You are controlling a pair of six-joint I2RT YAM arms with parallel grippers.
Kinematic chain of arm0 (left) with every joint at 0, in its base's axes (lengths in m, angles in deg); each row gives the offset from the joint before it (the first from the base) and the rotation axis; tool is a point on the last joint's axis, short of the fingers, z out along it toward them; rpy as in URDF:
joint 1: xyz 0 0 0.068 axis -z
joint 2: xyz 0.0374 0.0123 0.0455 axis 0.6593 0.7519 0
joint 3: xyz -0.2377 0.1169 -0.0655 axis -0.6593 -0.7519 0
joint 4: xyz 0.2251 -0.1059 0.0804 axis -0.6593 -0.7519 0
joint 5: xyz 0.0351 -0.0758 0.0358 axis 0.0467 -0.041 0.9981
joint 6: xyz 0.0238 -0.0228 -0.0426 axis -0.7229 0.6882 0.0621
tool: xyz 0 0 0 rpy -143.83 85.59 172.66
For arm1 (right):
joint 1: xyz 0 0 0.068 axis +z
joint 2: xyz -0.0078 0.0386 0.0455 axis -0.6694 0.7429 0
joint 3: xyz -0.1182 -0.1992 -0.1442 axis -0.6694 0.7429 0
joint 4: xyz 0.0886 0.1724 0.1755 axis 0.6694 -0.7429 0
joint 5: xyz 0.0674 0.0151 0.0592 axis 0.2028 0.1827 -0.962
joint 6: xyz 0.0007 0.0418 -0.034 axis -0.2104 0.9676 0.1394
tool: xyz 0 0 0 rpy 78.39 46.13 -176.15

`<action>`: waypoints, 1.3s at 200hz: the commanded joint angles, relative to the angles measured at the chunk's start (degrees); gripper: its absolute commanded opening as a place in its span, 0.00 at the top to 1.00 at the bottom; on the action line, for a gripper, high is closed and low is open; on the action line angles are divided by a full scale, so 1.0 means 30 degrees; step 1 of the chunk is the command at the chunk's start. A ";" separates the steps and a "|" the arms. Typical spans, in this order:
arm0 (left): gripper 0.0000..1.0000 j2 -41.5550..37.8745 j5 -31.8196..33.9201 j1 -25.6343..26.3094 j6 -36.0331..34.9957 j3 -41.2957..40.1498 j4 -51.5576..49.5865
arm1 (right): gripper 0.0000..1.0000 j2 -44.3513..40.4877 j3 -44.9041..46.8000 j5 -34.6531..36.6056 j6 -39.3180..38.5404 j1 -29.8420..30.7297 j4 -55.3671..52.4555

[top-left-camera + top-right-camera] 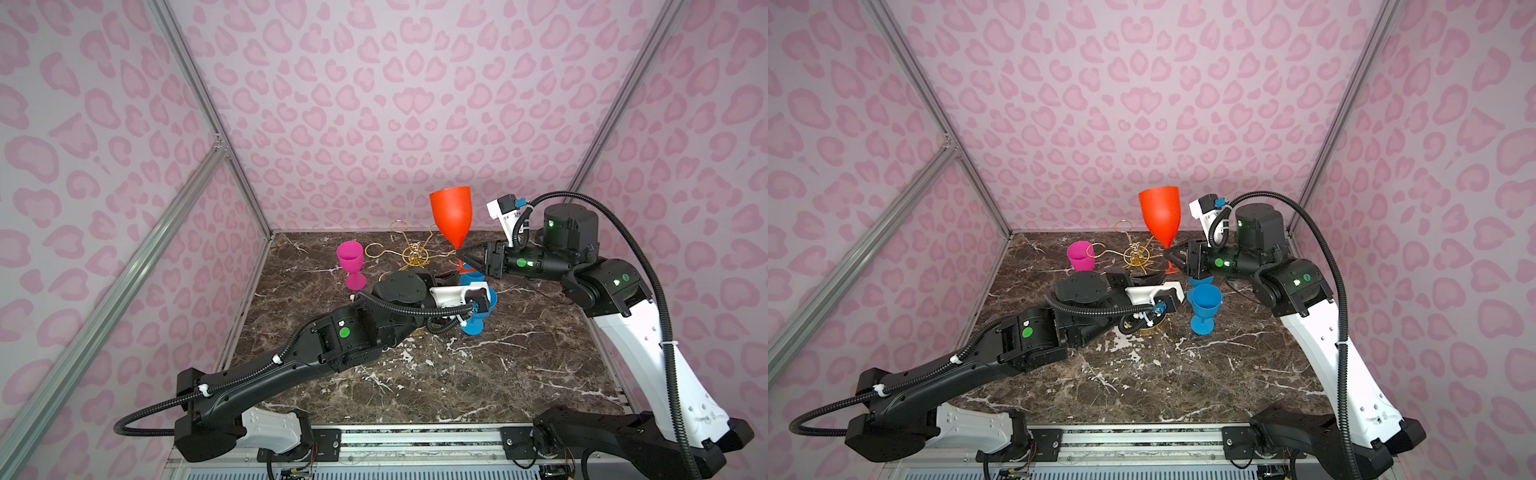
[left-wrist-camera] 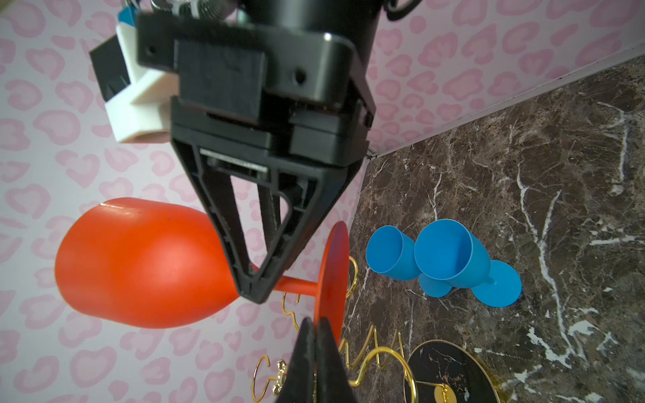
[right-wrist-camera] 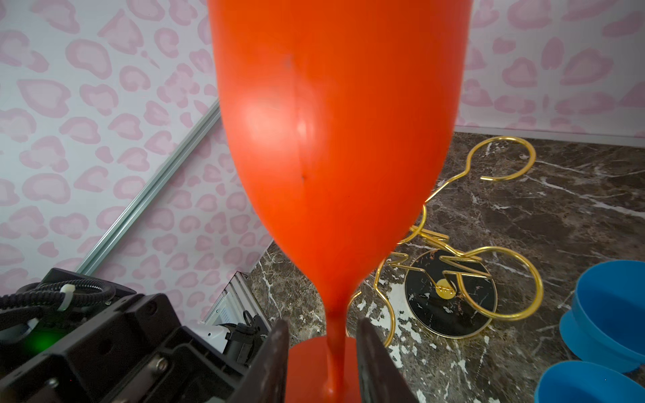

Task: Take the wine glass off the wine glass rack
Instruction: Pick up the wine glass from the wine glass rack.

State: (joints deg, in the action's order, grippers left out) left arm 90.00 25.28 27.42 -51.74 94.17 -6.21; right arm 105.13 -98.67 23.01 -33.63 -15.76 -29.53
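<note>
The orange wine glass [image 1: 451, 216] [image 1: 1160, 216] is upright in the air, off the gold wire wine glass rack [image 1: 413, 255] [image 1: 1136, 253]. Its foot [image 2: 331, 279] is well above the rack. My right gripper [image 1: 459, 252] [image 3: 323, 324] reaches in from the right at stem height. Its fingers sit either side of the stem [image 3: 335, 335], open, with a gap on both sides. My left gripper [image 2: 316, 322] is shut, its tips at the foot's edge. Whether it pinches the foot I cannot tell.
A pink goblet [image 1: 350, 264] stands left of the rack. Two blue goblets [image 2: 450, 251] [image 2: 391, 254] stand close together right of the rack's black base [image 3: 453, 321], under my right wrist. The marble table [image 1: 457, 374] is walled in by pink patterned panels.
</note>
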 commanded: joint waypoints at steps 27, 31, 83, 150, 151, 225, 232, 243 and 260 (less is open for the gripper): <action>0.96 0.0105 0.0191 0.0175 -0.0449 0.0380 0.1033 | 0.73 -0.0162 0.0552 0.0046 0.0302 0.0061 0.0706; 0.96 0.0114 0.0177 0.0197 -0.0479 0.0380 0.1058 | 0.74 -0.0188 0.0574 0.0035 0.0320 0.0028 0.0725; 0.96 0.0231 0.0355 0.0402 -0.1035 0.0351 0.0974 | 0.84 -0.0228 0.0809 -0.0097 0.0538 0.0064 0.1074; 0.97 0.0325 0.0421 0.0491 -0.1094 0.0332 0.0945 | 0.97 -0.0340 0.1123 -0.0092 0.0711 0.0094 0.1341; 0.96 0.0315 0.0416 0.0491 -0.1094 0.0327 0.0945 | 0.98 -0.0368 0.1134 -0.0094 0.0726 0.0079 0.1355; 0.59 0.0248 0.0635 0.0489 -0.0650 0.0131 0.1032 | 1.00 -0.0514 0.1286 0.0225 0.0689 0.0074 0.1340; 0.56 0.0237 0.0756 0.0491 -0.0486 0.0117 0.1033 | 1.00 -0.0545 0.1292 0.0218 0.0678 0.0081 0.1354; 0.51 0.0157 0.0952 0.0491 -0.0100 0.0016 0.1045 | 1.00 -0.0536 0.1305 0.0251 0.0609 0.0094 0.1325; 0.48 -0.0183 0.1321 0.0490 0.0893 -0.0245 0.1005 | 1.00 -0.0536 0.1212 0.0357 0.0386 0.0051 0.1181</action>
State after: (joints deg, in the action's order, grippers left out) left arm 90.61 27.40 28.88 -53.05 94.24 -5.99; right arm 103.64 -95.00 23.64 -31.29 -15.52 -27.03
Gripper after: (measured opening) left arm 0.508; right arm 0.096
